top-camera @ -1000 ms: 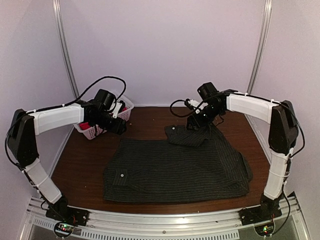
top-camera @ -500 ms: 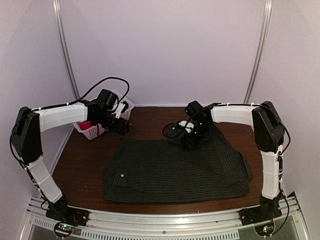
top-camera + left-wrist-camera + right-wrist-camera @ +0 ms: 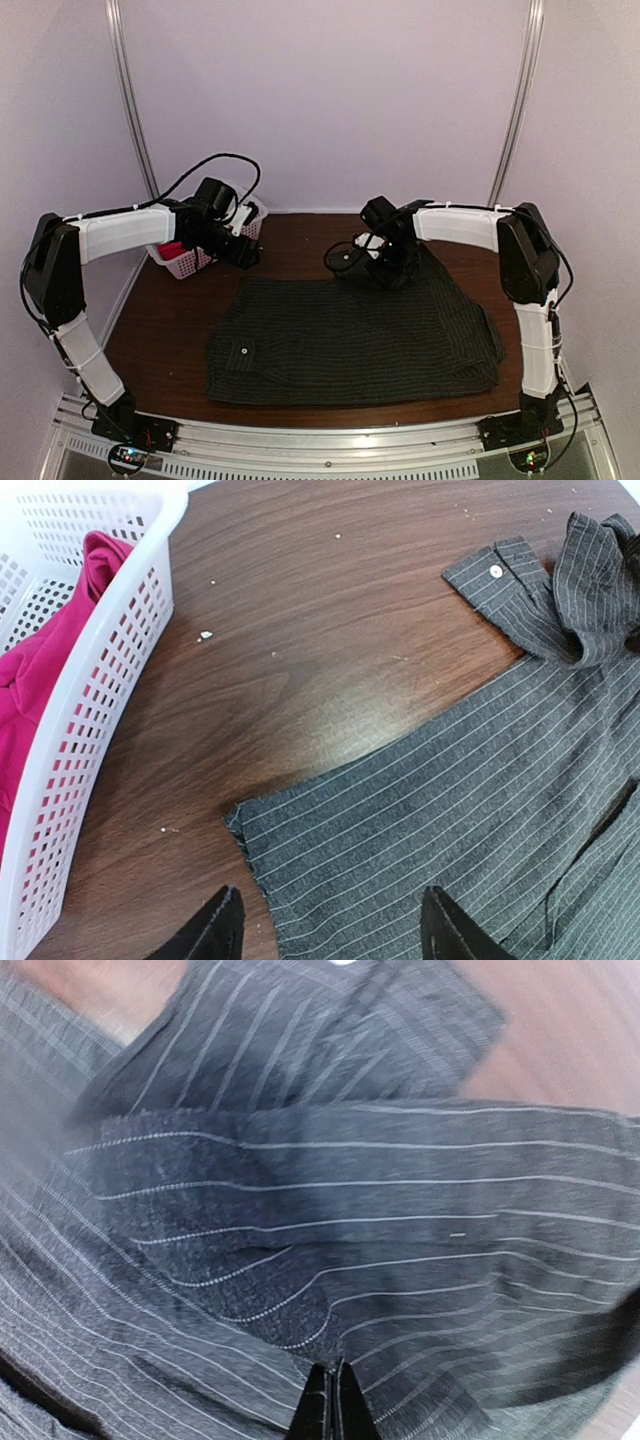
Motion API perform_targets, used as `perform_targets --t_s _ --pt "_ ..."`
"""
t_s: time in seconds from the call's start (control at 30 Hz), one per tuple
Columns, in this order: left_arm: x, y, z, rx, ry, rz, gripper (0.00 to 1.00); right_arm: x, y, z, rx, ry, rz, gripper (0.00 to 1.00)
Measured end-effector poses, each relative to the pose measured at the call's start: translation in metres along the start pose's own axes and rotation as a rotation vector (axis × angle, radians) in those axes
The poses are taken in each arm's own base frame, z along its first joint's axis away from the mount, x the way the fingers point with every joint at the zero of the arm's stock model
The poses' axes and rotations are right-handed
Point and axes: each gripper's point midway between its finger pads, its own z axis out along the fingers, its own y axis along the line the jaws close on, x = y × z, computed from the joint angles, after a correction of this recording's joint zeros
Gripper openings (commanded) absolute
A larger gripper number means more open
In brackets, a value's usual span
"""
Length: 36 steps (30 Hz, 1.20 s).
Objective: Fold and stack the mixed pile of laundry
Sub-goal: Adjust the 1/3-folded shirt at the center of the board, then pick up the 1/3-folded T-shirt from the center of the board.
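Observation:
The dark pinstriped shirt (image 3: pixel 350 335) lies spread flat on the brown table, with a bunched sleeve at its back edge. My right gripper (image 3: pixel 385 270) is down on that bunched part. In the right wrist view its fingertips (image 3: pixel 332 1400) are pressed together, and the shirt's (image 3: pixel 350 1210) stripes pucker toward them. My left gripper (image 3: pixel 248 255) hovers open over the shirt's back left corner (image 3: pixel 250 825), with nothing between its fingers (image 3: pixel 330 930). The red-pink T-shirt (image 3: pixel 40 690) lies inside the white basket (image 3: pixel 110 670). A buttoned cuff (image 3: pixel 500 585) shows at the upper right of the left wrist view.
The white lattice basket (image 3: pixel 190 262) stands at the table's back left corner, close behind my left gripper. Bare brown wood (image 3: pixel 160 330) runs along the shirt's left side. Pale walls close in the back and both sides.
My right gripper has moved left and down onto the bunched sleeve and gone from open to shut. The raised fold of cloth there is still bunched up. My left arm has barely moved.

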Motion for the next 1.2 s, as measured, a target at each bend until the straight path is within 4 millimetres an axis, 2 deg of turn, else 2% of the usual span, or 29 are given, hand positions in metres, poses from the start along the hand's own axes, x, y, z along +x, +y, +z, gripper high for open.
perform_targets --t_s 0.13,0.23,0.27,0.33,0.37,0.4,0.47,0.5,0.57,0.6,0.63,0.7,0.8,0.87,0.93,1.0,1.03,1.2 --pt "-0.001 0.000 0.000 0.000 -0.002 0.005 0.62 -0.016 -0.018 -0.013 0.084 -0.040 0.008 0.00" --pt "-0.003 0.001 0.000 -0.001 -0.004 0.005 0.62 -0.037 -0.045 -0.029 0.187 -0.119 0.038 0.00" --pt "-0.004 0.001 0.000 -0.001 -0.006 0.005 0.62 -0.047 -0.058 -0.036 0.229 -0.157 0.059 0.12" --pt "-0.004 0.002 0.001 -0.001 -0.006 0.004 0.62 -0.069 -0.095 -0.054 0.307 -0.238 0.132 0.55" --pt "-0.004 0.002 0.003 0.000 -0.002 0.003 0.62 -0.079 -0.119 -0.064 0.334 -0.284 0.189 0.64" --pt "-0.003 0.003 0.005 0.000 0.001 0.001 0.62 -0.088 -0.140 -0.073 0.355 -0.322 0.241 0.69" --pt "-0.002 0.004 0.010 0.001 0.012 -0.002 0.63 -0.112 -0.200 -0.095 0.393 -0.432 0.383 0.78" --pt "-0.002 0.005 0.014 0.001 0.017 -0.003 0.63 -0.116 -0.220 -0.099 0.400 -0.463 0.430 0.80" --pt "-0.002 0.006 0.021 -0.001 0.026 -0.006 0.63 -0.113 -0.257 -0.102 0.396 -0.491 0.509 0.80" --pt "-0.001 0.007 0.024 -0.002 0.032 -0.007 0.63 -0.105 -0.268 -0.098 0.382 -0.479 0.533 0.80" --pt "-0.001 0.008 0.028 0.001 0.038 -0.009 0.63 -0.094 -0.273 -0.089 0.359 -0.454 0.551 0.80" --pt "-0.001 0.010 0.032 0.004 0.045 -0.015 0.63 -0.070 -0.266 -0.070 0.298 -0.389 0.563 0.77" --pt "-0.003 0.014 0.040 0.019 0.052 -0.031 0.63 -0.024 -0.231 -0.038 0.164 -0.255 0.569 0.71" --pt "-0.001 0.019 0.047 0.031 0.066 -0.047 0.63 0.002 -0.207 -0.026 0.072 -0.190 0.581 0.67" --pt "0.005 0.021 0.053 0.044 0.085 -0.058 0.62 0.026 -0.194 -0.019 -0.003 -0.145 0.610 0.66" --pt "0.011 0.023 0.060 0.057 0.110 -0.067 0.61 0.041 -0.186 -0.016 -0.051 -0.121 0.635 0.66" --pt "0.015 0.023 0.064 0.062 0.127 -0.070 0.61 0.052 -0.191 -0.014 -0.069 -0.110 0.666 0.66" --pt "0.027 0.022 0.080 0.078 0.184 -0.065 0.61 0.063 -0.196 -0.005 -0.142 -0.110 0.723 0.61"
